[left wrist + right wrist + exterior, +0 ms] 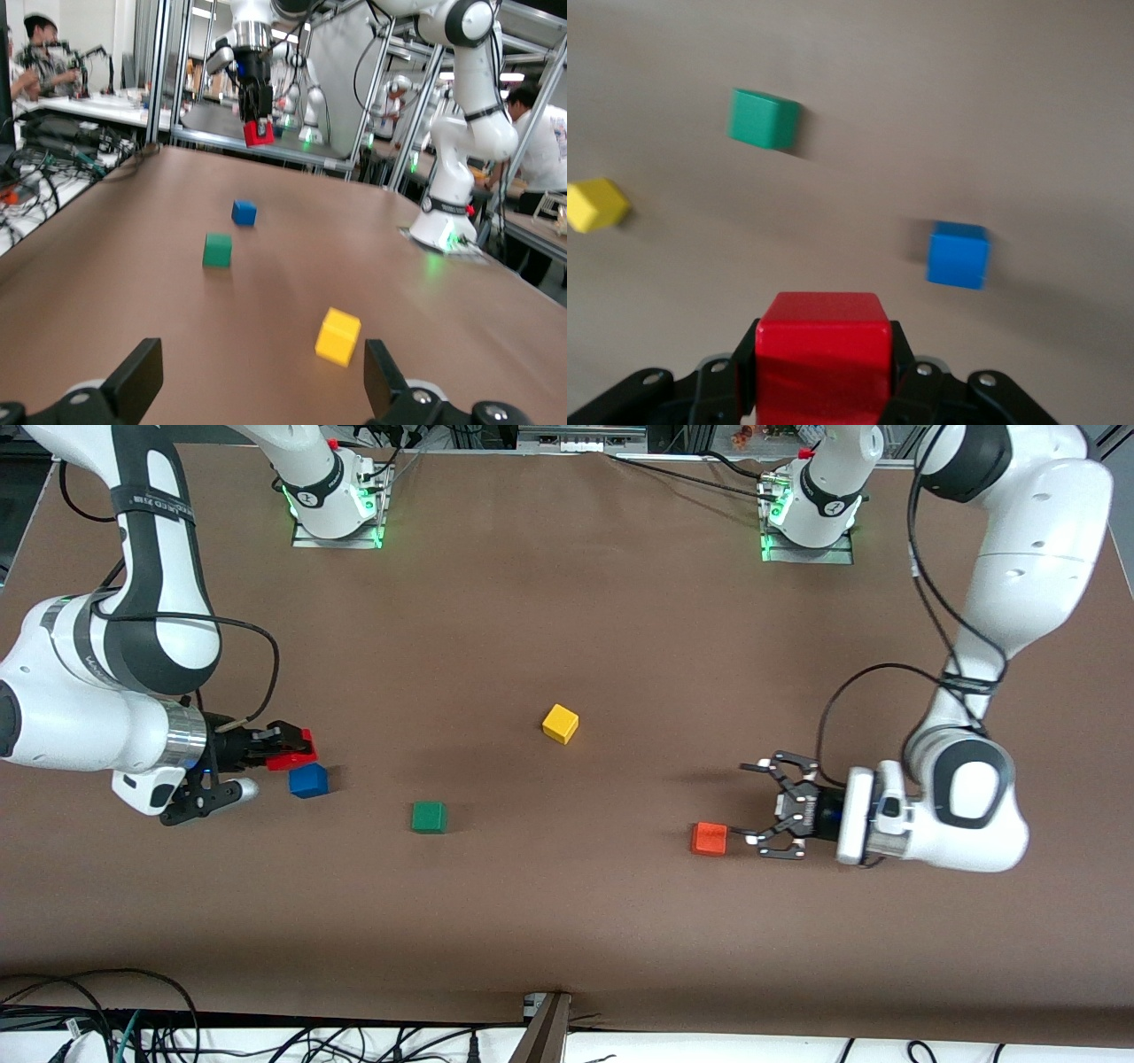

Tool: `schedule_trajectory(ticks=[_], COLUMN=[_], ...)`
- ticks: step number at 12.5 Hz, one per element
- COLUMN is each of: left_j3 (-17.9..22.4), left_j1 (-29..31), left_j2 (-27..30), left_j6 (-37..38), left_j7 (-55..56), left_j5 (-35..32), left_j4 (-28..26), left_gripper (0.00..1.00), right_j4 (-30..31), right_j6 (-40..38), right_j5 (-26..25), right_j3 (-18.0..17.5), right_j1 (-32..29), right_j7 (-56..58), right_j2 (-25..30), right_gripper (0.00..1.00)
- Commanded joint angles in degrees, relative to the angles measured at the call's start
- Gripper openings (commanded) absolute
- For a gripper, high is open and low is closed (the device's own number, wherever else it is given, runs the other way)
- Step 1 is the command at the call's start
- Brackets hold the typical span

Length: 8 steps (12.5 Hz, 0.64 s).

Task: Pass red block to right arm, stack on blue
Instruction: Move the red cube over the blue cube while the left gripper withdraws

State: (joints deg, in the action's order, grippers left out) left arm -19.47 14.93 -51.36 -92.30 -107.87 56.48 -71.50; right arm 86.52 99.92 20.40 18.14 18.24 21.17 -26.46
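My right gripper (pixel 297 751) is shut on the red block (pixel 295 759) and holds it in the air close to the blue cube (pixel 308 780), not squarely over it. In the right wrist view the red block (pixel 824 359) sits between the fingers and the blue cube (pixel 958 255) lies on the table ahead, off to one side. The left wrist view shows the red block (pixel 259 133) held high above the blue cube (pixel 244 212). My left gripper (pixel 751 802) is open and empty, raised beside the orange cube (pixel 710 838).
A green cube (pixel 429 817) lies near the blue cube, toward the left arm's end. A yellow cube (pixel 560 724) lies mid-table. Both arm bases stand along the table's edge farthest from the front camera.
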Motion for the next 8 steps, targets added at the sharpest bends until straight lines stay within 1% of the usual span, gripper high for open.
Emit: schedule_trajectory(ticks=[1, 2, 3, 5, 6, 8], left_j3=[0.0, 0.1, 0.2, 0.2, 0.7, 2.2], left_j1=[5.0, 6.1, 7.0, 7.2, 7.2, 6.2], left_j2=[2.7, 2.7, 2.8, 2.9, 4.2, 8.5], left_j6=[5.1, 8.1, 10.7, 14.8, 15.6, 15.9], left_j7=[1.1, 1.1, 1.2, 1.2, 1.2, 1.4], left_j5=[-7.4, -13.3, -18.4, -28.1, -31.7, -38.8], left_j4=[1.0, 3.6, 6.1, 9.4, 9.9, 9.9], left_gripper=[1.0, 1.0, 1.0, 1.0, 1.0, 1.0], right_j4=[0.1, 0.2, 1.1, 3.0, 3.4, 5.2], right_j6=[0.6, 3.2, 5.5, 9.1, 9.8, 12.5], right_j5=[-4.5, -9.6, -10.7, -11.3, -11.4, -11.4], right_j3=[0.7, 0.6, 0.6, 0.6, 0.5, 0.5], right_j1=[-1.3, -1.4, -1.5, -0.8, -0.4, 0.3], right_j7=[1.9, 1.5, 1.1, -1.7, -3.6, -3.6], right_j2=[-1.2, -2.4, -3.3, -4.0, -4.5, -4.6], right_gripper=[0.0, 0.0, 0.0, 0.0, 0.0, 0.0])
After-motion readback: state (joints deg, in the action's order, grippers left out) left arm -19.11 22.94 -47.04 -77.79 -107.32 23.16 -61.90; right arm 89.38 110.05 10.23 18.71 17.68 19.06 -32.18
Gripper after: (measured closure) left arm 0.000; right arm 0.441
